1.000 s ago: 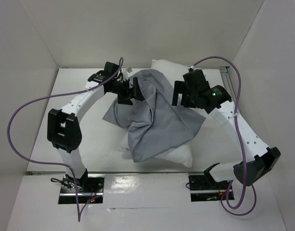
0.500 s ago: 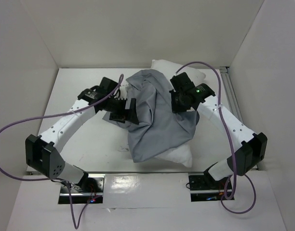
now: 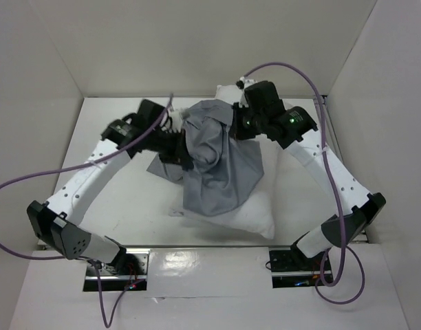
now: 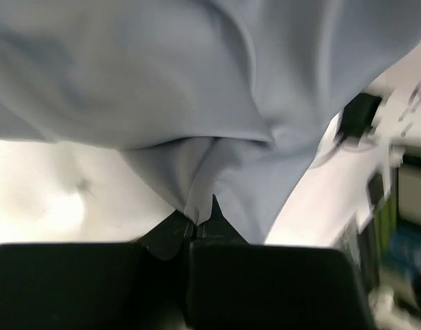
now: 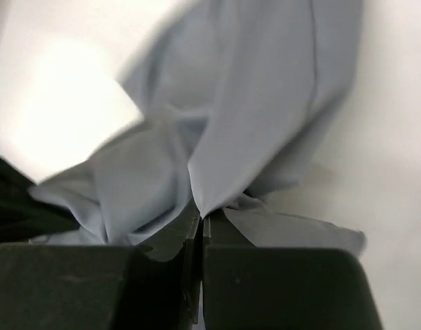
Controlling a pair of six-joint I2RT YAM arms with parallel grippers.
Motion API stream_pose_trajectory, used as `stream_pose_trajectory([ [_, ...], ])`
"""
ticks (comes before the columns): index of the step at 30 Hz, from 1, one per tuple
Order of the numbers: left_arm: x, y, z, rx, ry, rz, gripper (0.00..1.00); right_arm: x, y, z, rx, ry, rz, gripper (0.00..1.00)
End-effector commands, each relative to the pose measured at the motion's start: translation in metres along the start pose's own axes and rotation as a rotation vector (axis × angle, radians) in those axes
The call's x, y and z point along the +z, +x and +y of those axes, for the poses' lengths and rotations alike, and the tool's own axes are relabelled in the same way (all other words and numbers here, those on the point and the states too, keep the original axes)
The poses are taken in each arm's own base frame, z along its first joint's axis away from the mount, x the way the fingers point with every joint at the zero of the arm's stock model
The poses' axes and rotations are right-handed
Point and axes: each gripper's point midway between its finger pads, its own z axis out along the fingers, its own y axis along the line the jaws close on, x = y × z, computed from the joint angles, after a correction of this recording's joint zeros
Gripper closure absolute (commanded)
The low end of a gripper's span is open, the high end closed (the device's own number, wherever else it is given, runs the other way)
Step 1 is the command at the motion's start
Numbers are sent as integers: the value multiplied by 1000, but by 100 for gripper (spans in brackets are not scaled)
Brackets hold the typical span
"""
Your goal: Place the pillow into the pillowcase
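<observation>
The grey pillowcase lies bunched and draped over the white pillow, which shows at the near right and at the far corner. My left gripper is shut on a fold of the pillowcase at its left side. My right gripper is shut on another fold of the pillowcase at its far right edge. In each wrist view the cloth rises from between closed jaws. Most of the pillow is hidden under the cloth.
White walls enclose the table on the left, back and right. A metal rail runs along the right edge. Purple cables loop off both arms.
Both grippers have shut on the pillowcase, the right first and then the left. The right arm reached further in and the cloth has been gathered up towards the far side, baring more pillow.
</observation>
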Motion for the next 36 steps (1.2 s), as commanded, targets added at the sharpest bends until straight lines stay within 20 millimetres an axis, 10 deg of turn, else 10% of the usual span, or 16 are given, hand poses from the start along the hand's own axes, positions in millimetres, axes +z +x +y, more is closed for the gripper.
stream_pose_trajectory([
  [1,-76,-75,-4,47,-112,-283,100,-18,-82,56,-61,-225,-271,100],
  [6,-178,-163,53,-138,-438,-695,100,-25,-162,105,-155,-432,-606,100],
  [9,-232,-202,98,-254,-565,-892,100,-1,-199,120,-170,-486,-744,100],
  [11,-260,-212,134,-341,-649,-978,100,56,-201,124,-161,-486,-700,100],
  [13,-277,-221,183,-442,-764,-1055,100,74,-220,129,-145,-509,-672,66],
  [14,-278,-221,204,-485,-803,-1064,98,145,-193,129,-134,-519,-521,38],
  [16,-261,-218,245,-551,-827,-1006,73,148,-194,127,-108,-504,-424,3],
  [17,-241,-212,283,-598,-850,-919,27,172,-176,121,-95,-480,-348,0],
  [19,-212,-212,296,-605,-782,-800,7,192,-145,96,-74,-392,-238,0],
  [21,-178,-199,308,-631,-779,-656,5,151,-157,85,-75,-333,-323,0],
  [22,-168,-194,307,-632,-789,-625,5,170,-116,65,-59,-272,-233,0],
  [24,-145,-185,288,-573,-786,-556,5,131,-119,48,-45,-188,-285,0],
  [29,-83,-118,238,-467,-750,-388,6,110,-19,14,-138,112,-44,0],
  [36,-21,-19,227,-463,-771,-206,6,59,72,3,-139,357,73,0],
])
